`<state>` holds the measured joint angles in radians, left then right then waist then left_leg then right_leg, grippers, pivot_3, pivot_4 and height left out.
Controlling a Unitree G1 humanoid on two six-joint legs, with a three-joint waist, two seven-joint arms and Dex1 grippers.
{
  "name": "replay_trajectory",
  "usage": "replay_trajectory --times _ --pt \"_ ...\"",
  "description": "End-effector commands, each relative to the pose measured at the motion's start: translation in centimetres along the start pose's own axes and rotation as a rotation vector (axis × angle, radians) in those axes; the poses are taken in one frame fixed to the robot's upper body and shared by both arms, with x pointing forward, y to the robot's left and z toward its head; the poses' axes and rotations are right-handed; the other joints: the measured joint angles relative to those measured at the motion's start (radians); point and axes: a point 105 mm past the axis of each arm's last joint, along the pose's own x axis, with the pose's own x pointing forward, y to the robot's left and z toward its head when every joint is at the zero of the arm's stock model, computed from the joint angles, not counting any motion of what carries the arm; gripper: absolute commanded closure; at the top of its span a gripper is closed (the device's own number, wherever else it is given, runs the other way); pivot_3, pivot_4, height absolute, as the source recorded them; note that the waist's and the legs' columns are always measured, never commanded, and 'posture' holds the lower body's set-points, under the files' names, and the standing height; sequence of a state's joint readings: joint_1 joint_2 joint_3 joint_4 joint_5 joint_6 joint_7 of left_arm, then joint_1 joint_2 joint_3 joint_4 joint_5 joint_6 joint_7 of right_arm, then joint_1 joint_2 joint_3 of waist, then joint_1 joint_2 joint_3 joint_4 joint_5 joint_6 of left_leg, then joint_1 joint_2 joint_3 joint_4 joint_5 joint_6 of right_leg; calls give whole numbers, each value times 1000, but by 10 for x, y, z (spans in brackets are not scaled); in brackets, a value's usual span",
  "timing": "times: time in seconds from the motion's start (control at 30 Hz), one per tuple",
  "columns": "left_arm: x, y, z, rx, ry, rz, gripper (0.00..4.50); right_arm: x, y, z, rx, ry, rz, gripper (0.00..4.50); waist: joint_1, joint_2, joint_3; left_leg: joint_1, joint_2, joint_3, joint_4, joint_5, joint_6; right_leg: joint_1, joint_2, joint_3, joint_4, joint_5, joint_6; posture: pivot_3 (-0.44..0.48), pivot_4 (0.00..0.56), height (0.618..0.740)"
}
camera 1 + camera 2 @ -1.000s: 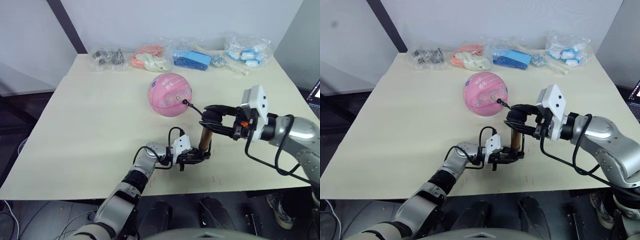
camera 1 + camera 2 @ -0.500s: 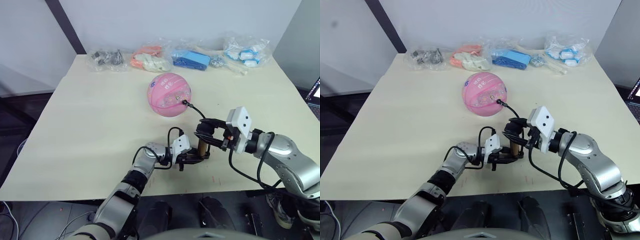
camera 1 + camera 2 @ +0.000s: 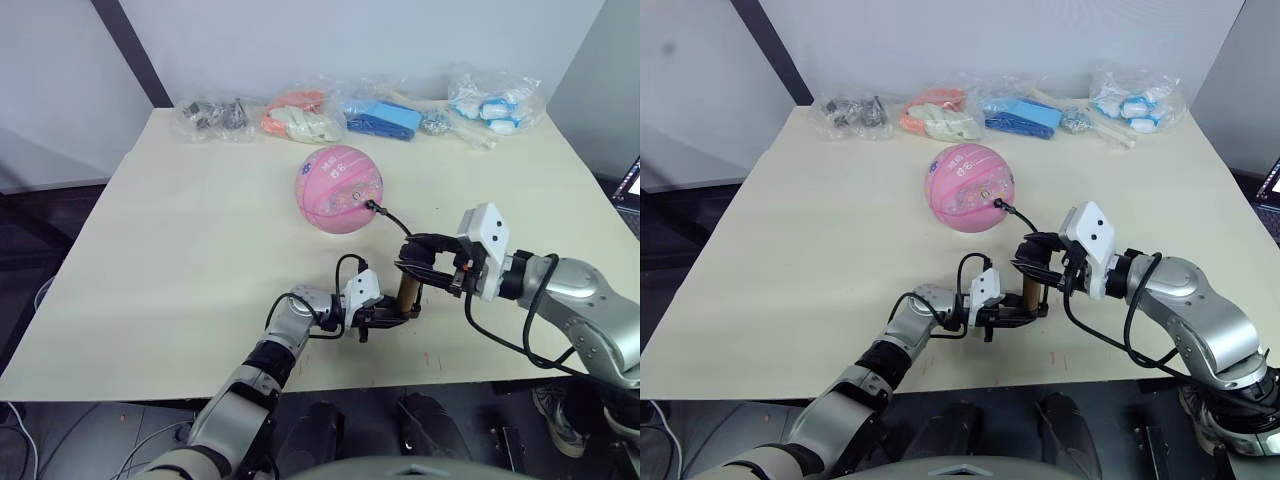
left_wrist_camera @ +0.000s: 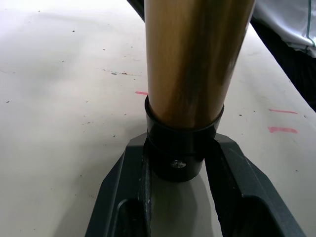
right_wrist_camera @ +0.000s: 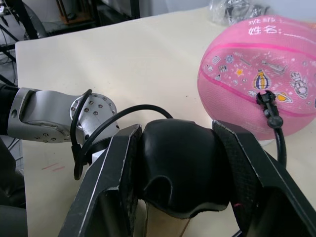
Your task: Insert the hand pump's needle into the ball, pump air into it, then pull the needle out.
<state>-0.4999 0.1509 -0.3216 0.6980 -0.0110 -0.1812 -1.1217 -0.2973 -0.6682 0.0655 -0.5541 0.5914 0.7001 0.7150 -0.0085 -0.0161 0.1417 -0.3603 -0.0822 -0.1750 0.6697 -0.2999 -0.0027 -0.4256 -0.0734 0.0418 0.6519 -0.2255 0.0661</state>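
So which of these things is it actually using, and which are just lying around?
In use:
- pump, upright, left gripper clamped on its base, right gripper on its handle
- hose
- needle fitting, at the ball
- pink ball

Lying about:
- plastic bags along the table's far edge

The ball [image 3: 340,189] is pink with darker pink bands and small cartoon prints, the pump [image 3: 407,292] has a gold-bronze barrel with black end caps, handle and hose [image 3: 393,217], and the table [image 3: 180,250] is pale cream with faint red marks.
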Motion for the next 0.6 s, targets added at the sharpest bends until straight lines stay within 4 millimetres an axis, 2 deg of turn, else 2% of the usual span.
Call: replay_trajectory --times 0.03,0.47,0.6 --pt "-2 -6 -13 -39 39 -16 3384 -8 6 35 -86 -79 28 2689 0 0 0 0 0 0 0 0 0 0 0 0 0 0 0 0 150 740" --pt "-1 -10 -16 -37 50 -38 3384 -24 -1 82 -114 -160 -5 2689 0 0 0 -1 0 0 0 0 1 -1 -1 0 0 0 0 0 150 740" --pt "-2 -11 -17 -39 57 -48 3384 -33 -6 102 -111 -203 0 2689 -2 1 1 -1 0 0 0 -1 1 -1 -1 1 1 0 0 0 150 740"
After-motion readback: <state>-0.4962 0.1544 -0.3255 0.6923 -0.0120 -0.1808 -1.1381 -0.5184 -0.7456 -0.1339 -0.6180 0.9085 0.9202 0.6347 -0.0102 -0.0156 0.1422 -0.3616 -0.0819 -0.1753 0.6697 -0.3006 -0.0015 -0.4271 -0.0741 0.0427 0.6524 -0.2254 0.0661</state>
